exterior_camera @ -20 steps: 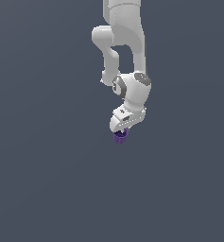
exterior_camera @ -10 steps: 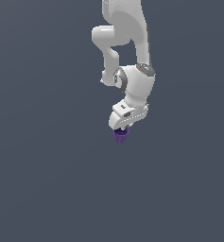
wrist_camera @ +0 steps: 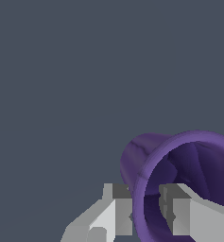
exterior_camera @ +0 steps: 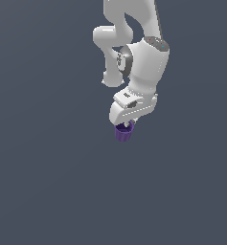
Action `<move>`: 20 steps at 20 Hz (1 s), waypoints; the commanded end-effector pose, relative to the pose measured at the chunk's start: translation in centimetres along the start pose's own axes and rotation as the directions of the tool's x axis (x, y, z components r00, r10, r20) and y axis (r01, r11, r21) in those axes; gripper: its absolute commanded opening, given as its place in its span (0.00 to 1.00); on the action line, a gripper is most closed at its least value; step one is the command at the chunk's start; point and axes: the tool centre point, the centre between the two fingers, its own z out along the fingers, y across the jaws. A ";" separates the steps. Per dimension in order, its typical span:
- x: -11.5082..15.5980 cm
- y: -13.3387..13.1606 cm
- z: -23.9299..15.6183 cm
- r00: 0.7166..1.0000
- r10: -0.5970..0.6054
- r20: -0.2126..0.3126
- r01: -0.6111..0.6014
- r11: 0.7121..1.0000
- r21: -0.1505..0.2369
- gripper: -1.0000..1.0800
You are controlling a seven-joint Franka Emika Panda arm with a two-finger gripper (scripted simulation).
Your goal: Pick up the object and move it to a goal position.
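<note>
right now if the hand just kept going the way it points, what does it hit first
Nothing separate: the hand is already shut on the purple cup, one finger outside the wall, one inside the rim. Past the cup the exterior view shows only plain grey; how near that surface lies is unclear.

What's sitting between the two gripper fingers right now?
The cup's rim wall. In the wrist view one finger is outside the cup and the other inside its opening, so the gripper pinches the wall. The exterior view hides this.
</note>
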 end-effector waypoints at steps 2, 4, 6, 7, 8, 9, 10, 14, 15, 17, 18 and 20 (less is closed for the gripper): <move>1.3 1.5 -3.4 1.000 0.000 -0.001 0.000 1.000 0.001 0.00; 2.0 2.4 -5.2 1.000 0.000 -0.001 0.000 1.000 0.001 0.00; 2.7 3.2 -6.9 1.000 0.000 -0.001 0.000 1.000 0.001 0.00; 3.0 3.6 -7.8 1.000 0.000 -0.001 0.000 1.000 0.000 0.00; 3.4 4.0 -8.5 1.000 0.000 -0.001 0.000 1.000 0.000 0.00; 3.7 4.4 -9.3 1.000 0.000 -0.001 0.000 1.000 0.000 0.00; 4.0 4.7 -10.1 1.000 0.000 -0.001 0.000 1.000 0.000 0.00; 5.1 6.1 -12.7 1.000 0.001 -0.001 -0.001 1.000 -0.002 0.00; 5.3 6.3 -13.2 1.000 0.001 -0.001 -0.001 1.000 -0.002 0.00; 5.8 6.8 -14.2 1.000 0.001 0.000 -0.001 1.000 -0.003 0.00; 6.0 7.0 -14.6 1.000 0.001 0.000 -0.001 1.000 -0.003 0.00; 6.3 7.4 -15.3 1.000 0.002 0.000 -0.002 1.000 -0.004 0.00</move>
